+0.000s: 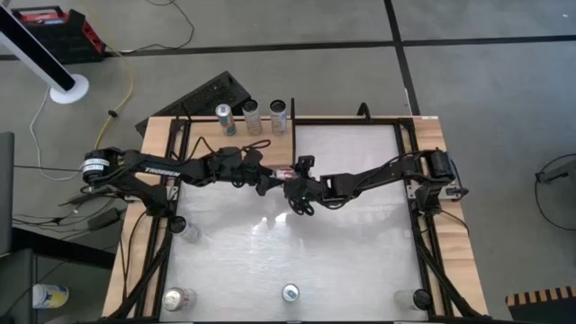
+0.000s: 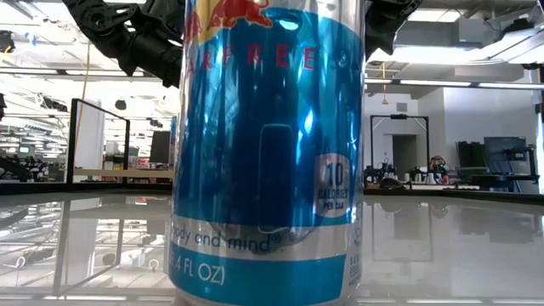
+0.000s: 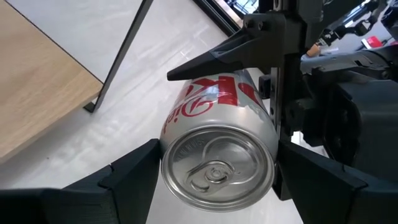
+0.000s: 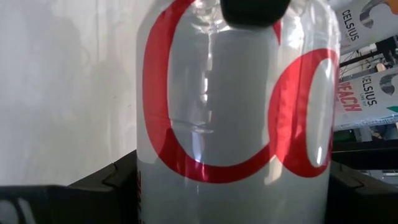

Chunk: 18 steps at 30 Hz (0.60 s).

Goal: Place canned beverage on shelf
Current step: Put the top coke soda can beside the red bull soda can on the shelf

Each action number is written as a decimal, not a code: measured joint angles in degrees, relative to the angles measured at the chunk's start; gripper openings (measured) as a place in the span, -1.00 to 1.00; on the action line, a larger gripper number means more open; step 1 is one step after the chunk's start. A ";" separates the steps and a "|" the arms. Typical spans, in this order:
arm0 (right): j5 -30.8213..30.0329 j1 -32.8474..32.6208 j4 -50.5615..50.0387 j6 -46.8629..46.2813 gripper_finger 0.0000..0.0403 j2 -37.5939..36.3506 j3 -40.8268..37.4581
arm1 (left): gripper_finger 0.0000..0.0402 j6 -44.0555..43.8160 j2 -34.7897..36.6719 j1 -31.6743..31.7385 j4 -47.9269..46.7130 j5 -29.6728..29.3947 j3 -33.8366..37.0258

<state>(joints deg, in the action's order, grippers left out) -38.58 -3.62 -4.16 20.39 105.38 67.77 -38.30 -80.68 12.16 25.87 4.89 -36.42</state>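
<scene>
- Near edge: blue can [image 2: 268,149] plus other cans still on the white table [image 1: 360,270], not shelved.
- Mid-table: we've got a silver-and-red can [image 3: 219,158] lying sideways, right gripper [image 1: 294,189] closed on it and left gripper still open around its end, looks like a handover.
- Far: shelf [image 1: 202,139] already holds three cans [image 1: 251,117]; this one's still to go.

Glossy white bench [image 1: 297,252] carries spare silver cans at 6 [image 1: 290,292] and 7 o'clock [image 1: 176,298]; black keyboard [image 1: 209,94] on the floor around 11.
</scene>
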 joint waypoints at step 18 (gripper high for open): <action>0.22 -0.04 8.33 -0.58 0.58 -0.06 0.22 | 0.63 1.87 -0.16 0.24 -1.71 0.43 -0.04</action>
<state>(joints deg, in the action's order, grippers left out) -38.36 -3.66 4.18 19.81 105.33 67.99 -36.43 -80.85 12.40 24.16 5.32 -36.47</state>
